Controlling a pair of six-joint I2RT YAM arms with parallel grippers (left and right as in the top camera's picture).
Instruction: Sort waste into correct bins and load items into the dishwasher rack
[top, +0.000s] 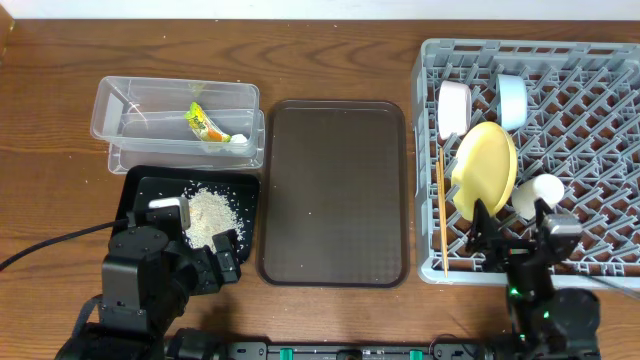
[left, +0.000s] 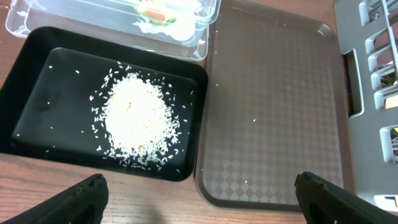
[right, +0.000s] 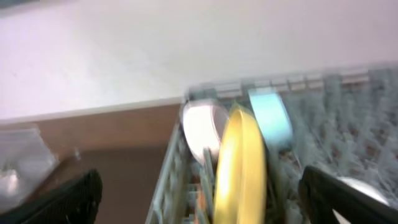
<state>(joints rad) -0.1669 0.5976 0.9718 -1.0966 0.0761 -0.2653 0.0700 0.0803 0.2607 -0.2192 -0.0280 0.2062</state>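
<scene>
The grey dishwasher rack (top: 580, 90) holds the yellow plate (top: 486, 165) on edge, the pinkish-white bowl (top: 454, 106), the light blue bowl (top: 512, 100), the pale cup (top: 540, 192) and the chopsticks (top: 440, 205). The white rice clump (top: 212, 212) lies in the black tray (top: 140, 195), also in the left wrist view (left: 138, 118). The yellow-green wrapper (top: 205, 122) lies in the clear box (top: 130, 105). My left gripper (left: 199, 199) is open and empty, above the black tray (left: 37, 81). My right gripper (right: 199, 196) is open and empty at the rack's near edge, facing the plate (right: 242, 162).
The large dark brown serving tray (top: 335, 190) lies between the bins and the rack, bare except for a few rice grains; it also shows in the left wrist view (left: 273, 106). Wooden table all around. A black cable runs at the lower left (top: 50, 245).
</scene>
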